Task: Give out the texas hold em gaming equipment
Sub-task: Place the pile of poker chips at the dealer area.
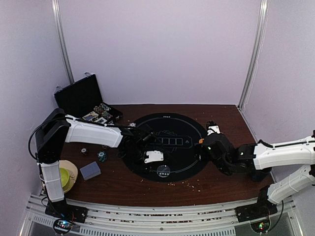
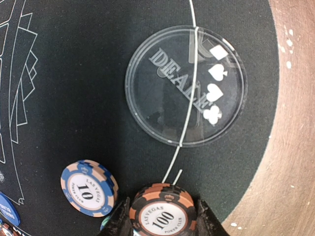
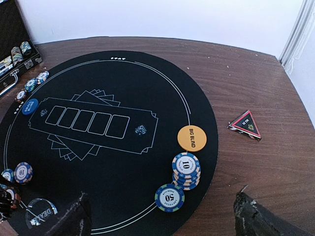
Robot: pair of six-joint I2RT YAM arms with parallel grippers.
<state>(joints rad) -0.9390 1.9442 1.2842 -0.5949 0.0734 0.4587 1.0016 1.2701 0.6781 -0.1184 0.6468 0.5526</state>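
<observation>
left gripper: jaws clamped on a black-and-orange 100 chip, pinched by its rim at bottom centre of the left wrist view, face to the camera, lettering upright. blue 10 chip lies flat on the black mat just to the left, not touching. above them the clear dealer button lies flat across the mat's white ring line. its lettering runs diagonally from upper left to lower right, with the suit symbols stacked along its right side. bare table at far right.

right gripper: jaws spread wide, nothing between them. right wrist view, bottom up:
- 50 chip, flat on the mat
- stack of 10 chips, just beside it
- orange Big Blind disc, lettering vertical in frame
- triangle marker, on wood to the right
- blue disc, at the mat's left edge
- case, upper left corner

card deck sits on wood at lower left of the top view.
</observation>
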